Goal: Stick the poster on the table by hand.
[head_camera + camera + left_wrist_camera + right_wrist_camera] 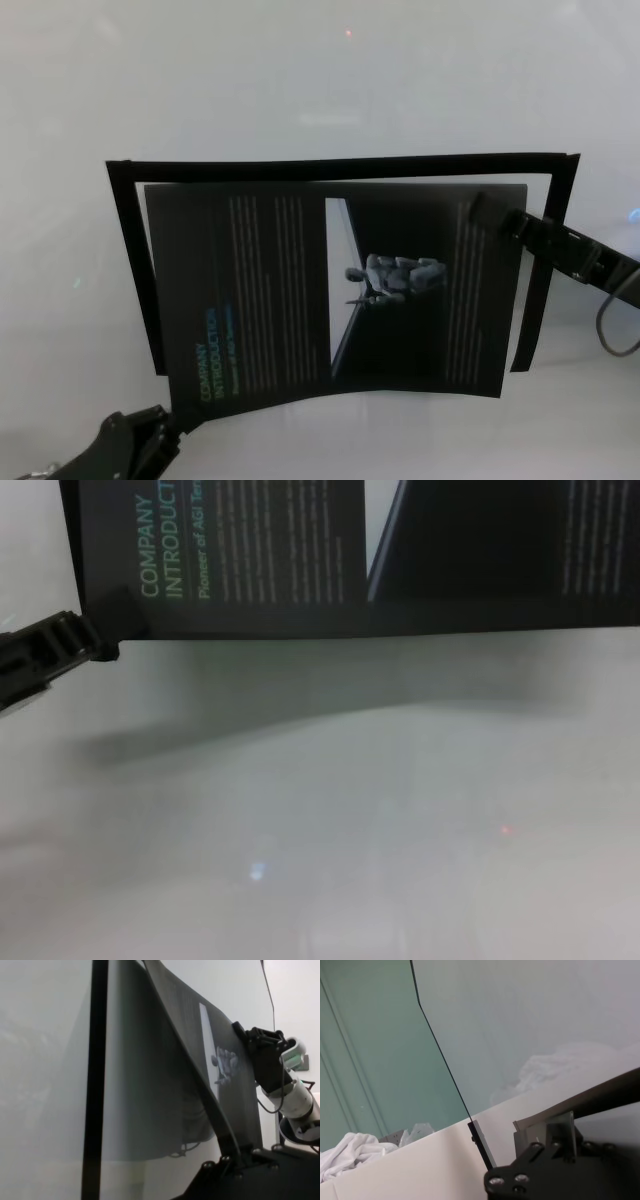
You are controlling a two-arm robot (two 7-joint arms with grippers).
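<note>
Spanning both grippers: poster (300,290), black sheet, teal heading, white text columns, pale diagonal line mid-sheet, raised off table (320,80), near edge bowed, shadow beneath. Left gripper (165,425): at poster's near-left corner, fingers pinched shut on sheet edge. Right gripper (480,208): at far-right corner, clamped on poster. Black frame outline (130,260): on table, showing past poster's left, far and right edges. White cloth (350,1152): heaped beyond table edge, right wrist view.

left claw (150,432): black, ribbed | right claw (497,214): black, grey cable
</note>
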